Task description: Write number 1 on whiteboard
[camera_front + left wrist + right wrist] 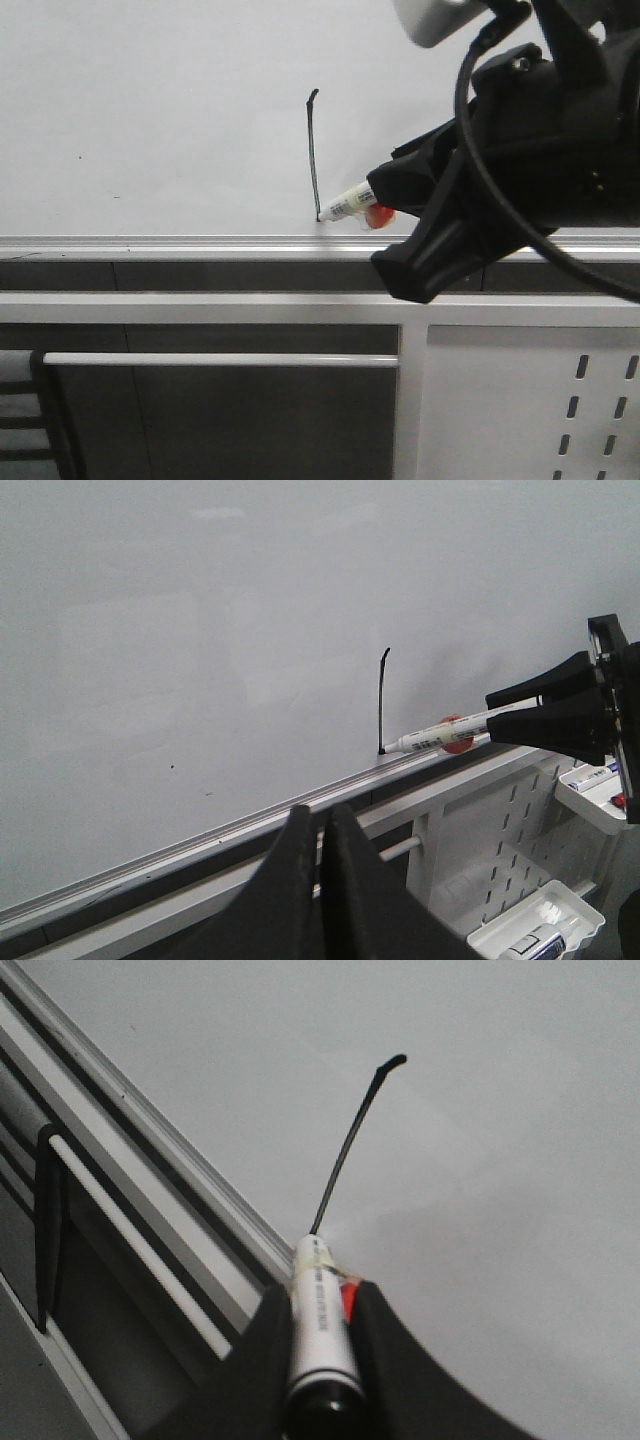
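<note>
1. Front view: whiteboard [150,120] fills the upper frame; silver frame edge [180,246] runs across the middle.
2. Number 1 [313,155]: thin black stroke, centre of frame, foot just above the edge.
3. Right hand [395,195]: closed on a white marker [347,205], tip touching the stroke's foot.
4. Left hand [322,845]: fingers pressed together, holding nothing, lower centre of left wrist view.
5. Perforated panel [590,400]: lower right.

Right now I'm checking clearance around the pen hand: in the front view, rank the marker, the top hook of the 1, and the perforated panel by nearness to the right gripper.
1. Marker, clamped in the right gripper.
2. Top hook of the number 1, up-left.
3. Perforated panel, below.
</note>
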Available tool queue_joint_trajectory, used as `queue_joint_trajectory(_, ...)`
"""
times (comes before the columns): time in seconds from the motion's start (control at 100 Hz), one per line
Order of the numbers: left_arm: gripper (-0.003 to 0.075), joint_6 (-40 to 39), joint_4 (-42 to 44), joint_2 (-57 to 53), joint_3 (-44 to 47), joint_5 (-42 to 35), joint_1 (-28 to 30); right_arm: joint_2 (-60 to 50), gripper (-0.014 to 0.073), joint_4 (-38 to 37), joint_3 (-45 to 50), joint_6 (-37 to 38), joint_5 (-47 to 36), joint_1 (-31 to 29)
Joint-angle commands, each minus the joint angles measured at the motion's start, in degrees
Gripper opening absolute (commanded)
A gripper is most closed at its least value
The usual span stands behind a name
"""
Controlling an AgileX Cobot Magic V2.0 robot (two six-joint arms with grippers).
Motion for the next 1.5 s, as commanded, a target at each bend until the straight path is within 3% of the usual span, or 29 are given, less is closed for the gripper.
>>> queue_joint_trajectory(0.0,-0.0018,-0.2,-1.1,0.6,-1.7,-3.8,0.2,-0.8,-0.0052,3.8,-1.8,-0.9,-7.9,-0.7)
queue_joint_trajectory(0.16,-0.0018,-0.2,-1.1,0.6,-1.7,-3.8,0.2,-1.6,-0.0052,3.4,-1.8,-0.9,-7.5,0.0)
queue_joint_trajectory(0.31,-0.0018,-0.2,-1.2,0.6,-1.7,-3.8,0.2,-8.0,-0.0052,3.3,-1.8,-4.7,-0.7,5.8)
queue_joint_trajectory(0.47,-0.0018,-0.2,-2.7,0.6,-1.7,-3.8,0.2,-17.2,-0.0052,14.6,-1.8,-11.4,7.1,12.1)
queue_joint_trajectory(0.56,-0.0018,-0.2,-4.3,0.6,-1.7,-3.8,0.2,-22.3,-0.0052,16.1,-1.9,-12.1,9.7,13.9)
queue_joint_trajectory(0.77,-0.0018,-0.1,-9.1,0.6,-3.5,-4.0,0.2,-26.5,-0.0052,17.7,-6.9,-12.1,29.1,14.3)
queue_joint_trajectory(0.9,0.0029,8.1,-9.1,2.4,-8.6,5.2,0.2,-25.2,-0.0052,17.7,-8.6,-12.1,32.1,14.3)
queue_joint_trajectory(1.07,0.0283,21.1,-9.1,8.2,-16.0,20.3,0.2,-23.6,-0.0052,17.7,-10.2,-12.1,32.2,14.3)
queue_joint_trajectory(1.13,0.0335,24.3,-9.1,9.7,-17.7,23.3,0.2,-23.2,-0.0052,17.7,-10.9,-12.1,32.8,14.3)
queue_joint_trajectory(1.49,0.0346,32.5,-8.8,18.2,-23.6,37.5,0.2,-20.0,-0.0052,18.4,-17.7,-12.0,42.4,14.3)
